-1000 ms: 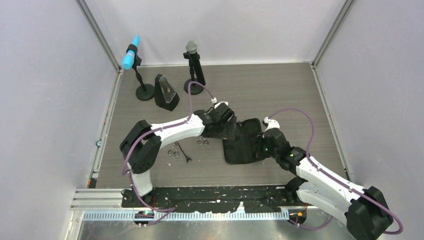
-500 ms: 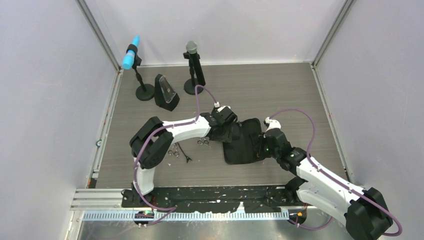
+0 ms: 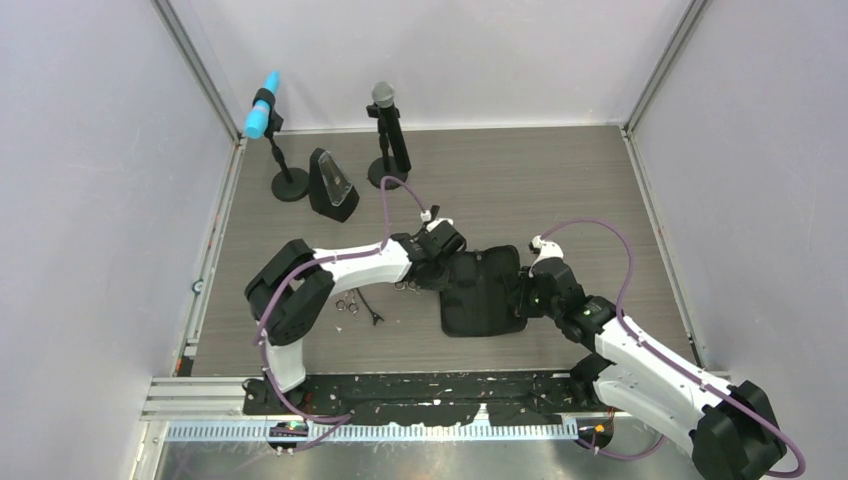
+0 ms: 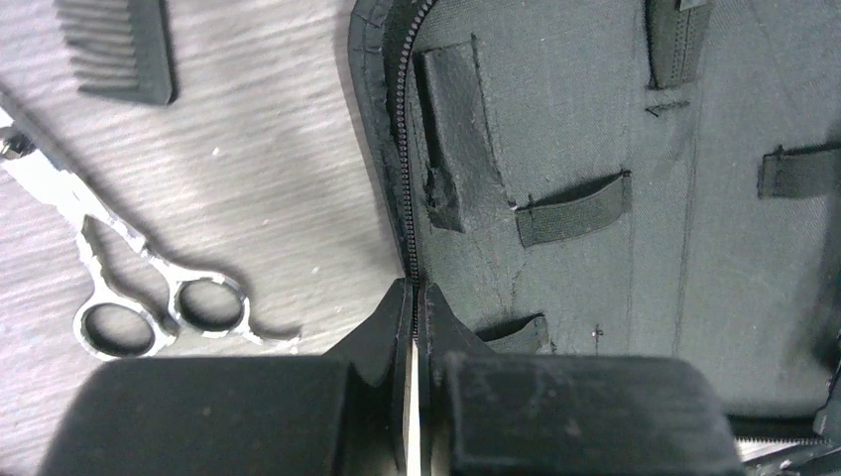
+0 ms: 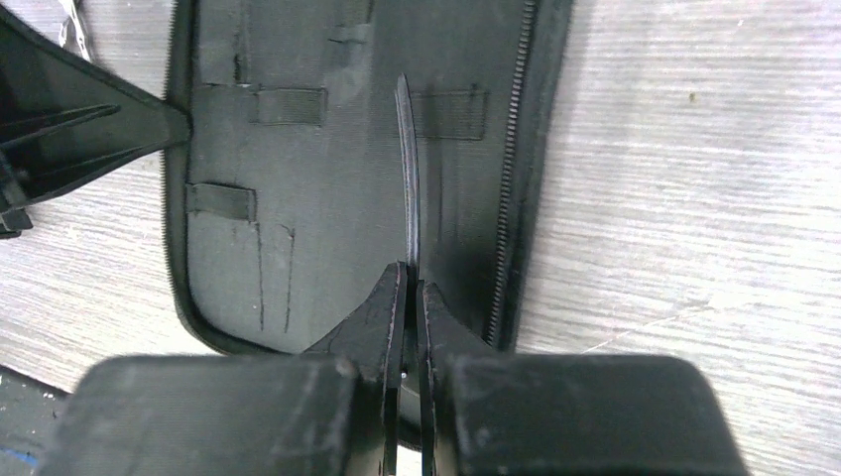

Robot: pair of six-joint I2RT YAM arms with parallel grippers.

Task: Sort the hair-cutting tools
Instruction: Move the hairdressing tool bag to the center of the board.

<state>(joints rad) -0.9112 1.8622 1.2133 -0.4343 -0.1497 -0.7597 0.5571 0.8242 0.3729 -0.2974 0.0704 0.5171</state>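
Sorting step: loading, by my judgement; 1 hair clip (image 5: 408,178) is held above the open pouch (image 5: 327,228), and the elastic loops (image 5: 289,104) I can see are empty.
Right gripper (image 5: 409,280): fingers clamped on the clip's near end, its tip pointing away over the lining.
Left gripper (image 4: 415,297): fingers together, pinching the pouch's zip edge as far as I can see.
Arm pose: both arms reach inward with low wrists, meeting the pouch from opposite sides.
Loose tools: scissors (image 4: 149,297) and comb (image 4: 119,50) lie on the table (image 4: 268,178) just beside the pouch's left edge.
Next move: I must align the tip with 1 loop and slide it under, flat.
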